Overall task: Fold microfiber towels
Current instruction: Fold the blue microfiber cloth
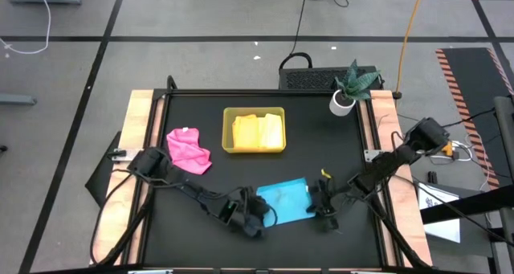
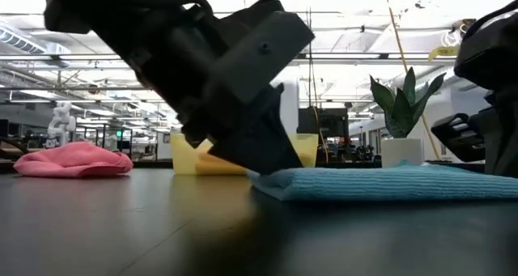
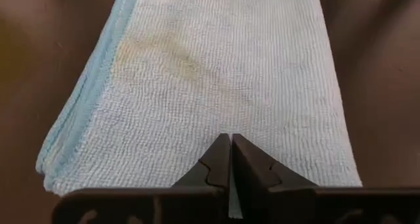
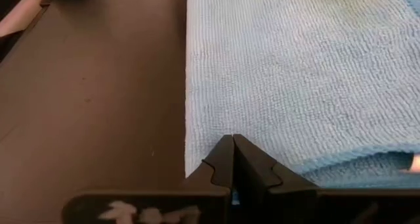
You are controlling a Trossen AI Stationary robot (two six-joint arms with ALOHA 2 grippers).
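1. Sky-blue microfiber towel (image 1: 287, 200) lies flat at the black bench's (image 1: 321, 145) near edge, soft, light, floppy
2. Left claw (image 3: 230, 159) and right claw (image 4: 233, 161) each pinch an edge; corners grip best

Towel (image 1: 286, 200) lies flat at lower centre of the high view, left gripper (image 1: 259, 220) on its lower-left corner, right gripper (image 1: 320, 203) on its right edge. Tray (image 1: 227, 129) sits above it at centre with a folded towel (image 1: 259, 132) inside; crumpled towel (image 1: 189, 150) just left of the tray, potted plant (image 1: 350, 87) at upper right.
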